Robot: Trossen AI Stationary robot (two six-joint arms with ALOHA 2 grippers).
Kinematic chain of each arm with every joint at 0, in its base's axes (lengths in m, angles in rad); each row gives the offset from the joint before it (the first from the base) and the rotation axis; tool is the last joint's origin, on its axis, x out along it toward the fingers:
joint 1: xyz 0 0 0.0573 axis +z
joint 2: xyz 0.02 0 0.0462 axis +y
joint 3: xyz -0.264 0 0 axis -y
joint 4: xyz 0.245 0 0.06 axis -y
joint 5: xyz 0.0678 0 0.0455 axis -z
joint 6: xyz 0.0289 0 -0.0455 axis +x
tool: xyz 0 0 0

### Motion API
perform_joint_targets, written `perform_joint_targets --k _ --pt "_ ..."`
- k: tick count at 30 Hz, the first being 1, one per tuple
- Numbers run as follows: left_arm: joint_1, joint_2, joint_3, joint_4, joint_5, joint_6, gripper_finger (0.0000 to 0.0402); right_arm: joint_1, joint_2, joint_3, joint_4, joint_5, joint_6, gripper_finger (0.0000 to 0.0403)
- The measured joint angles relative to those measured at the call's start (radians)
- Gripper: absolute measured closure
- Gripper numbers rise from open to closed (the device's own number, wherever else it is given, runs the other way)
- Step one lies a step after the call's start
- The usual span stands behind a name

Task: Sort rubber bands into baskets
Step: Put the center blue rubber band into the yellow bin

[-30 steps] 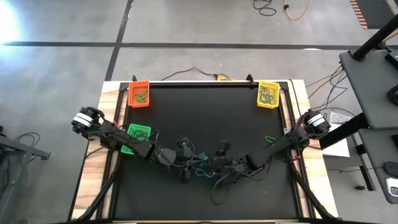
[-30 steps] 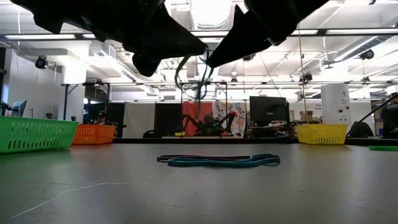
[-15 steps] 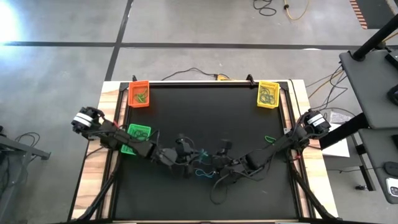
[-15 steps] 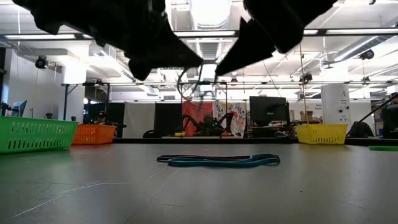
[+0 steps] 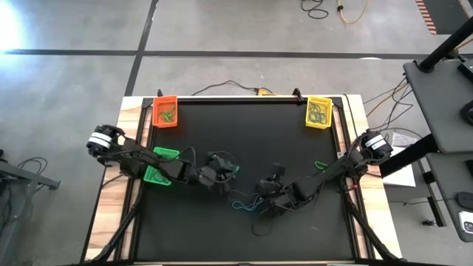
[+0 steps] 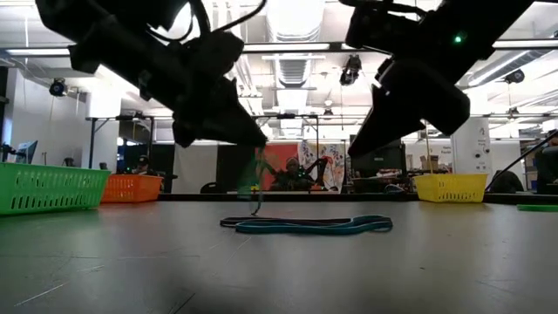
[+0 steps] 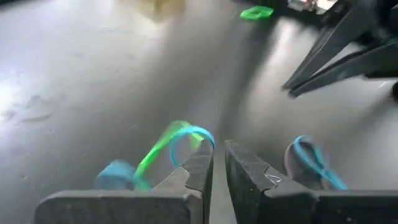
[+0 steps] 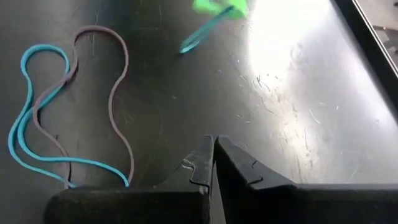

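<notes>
Below the left gripper (image 6: 253, 144), a green rubber band (image 6: 253, 183) hangs vertically.

A black mat (image 5: 244, 118) was laid over a light wooden tabletop (image 5: 111, 214), wood left bare along both side edges. Grey concrete floor (image 5: 74, 81) was seen around the table, crossed by dark seam lines (image 5: 222, 52). Loose black and yellow cables (image 5: 336, 9) were coiled on the floor beyond the far edge. A dark grey stand or desk (image 5: 443, 96) was placed off the right side, with white papers (image 5: 403, 151) beneath it. In the low view, a hall with ceiling strip lights (image 6: 296, 17), a dark monitor (image 6: 375, 153) and a red panel (image 6: 279, 161) was shown behind the table.
</notes>
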Motion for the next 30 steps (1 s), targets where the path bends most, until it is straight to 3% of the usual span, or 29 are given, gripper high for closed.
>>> perform_joint_targets --k 14,22,26,30 --pt "0.018 0.003 -0.024 0.020 -0.001 0.014 0.0340 -0.021 0.000 0.000 0.033 -0.004 0.003 0.0394" --pt "0.018 0.029 -0.024 0.018 0.014 0.007 0.0340 -0.104 0.008 -0.032 0.208 -0.152 -0.132 0.0356" --pt "0.018 0.055 -0.024 0.014 0.027 0.003 0.0340 -0.175 0.040 -0.045 0.327 -0.308 -0.224 0.0327" --pt "0.018 0.070 -0.024 0.004 0.027 0.002 0.0340 -0.232 0.090 -0.036 0.386 -0.333 -0.306 0.0304"
